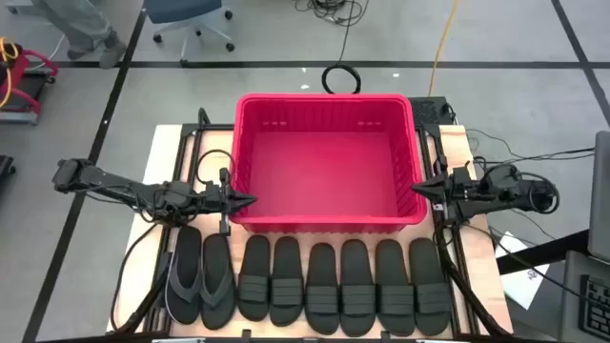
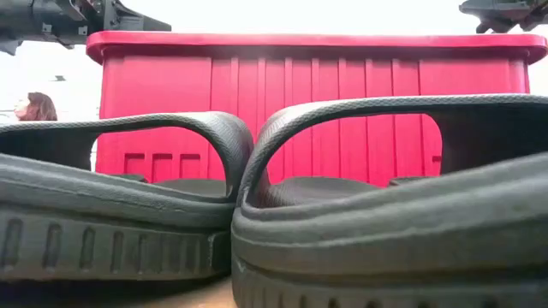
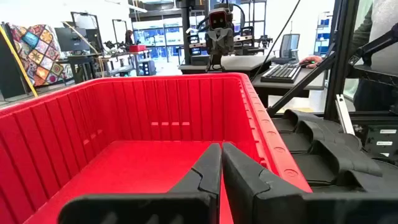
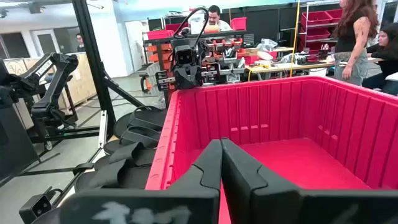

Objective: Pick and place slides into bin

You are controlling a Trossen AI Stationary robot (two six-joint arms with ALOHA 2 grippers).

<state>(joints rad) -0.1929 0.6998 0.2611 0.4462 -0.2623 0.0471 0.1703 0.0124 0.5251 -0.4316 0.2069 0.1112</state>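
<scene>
— Where do we see the slides point(image 1: 310, 286)?

— All lined up in one row on the table, just in front of the bin's near wall; the thong pair point(image 1: 200, 278) sits at the left end. The bin point(image 1: 329, 221) itself holds nothing we can see.

— And our grippers?

— The left gripper point(image 1: 250, 201) hovers at the bin's left wall, fingers clenched on nothing. The right gripper point(image 1: 416, 190) hovers at the right wall, likewise pressed together and empty

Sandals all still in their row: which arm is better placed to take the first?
Roughly even. The left gripper hangs at the bin corner near the thong pair, the right gripper at the corner near the far-end sandal; both shut, empty.
</scene>
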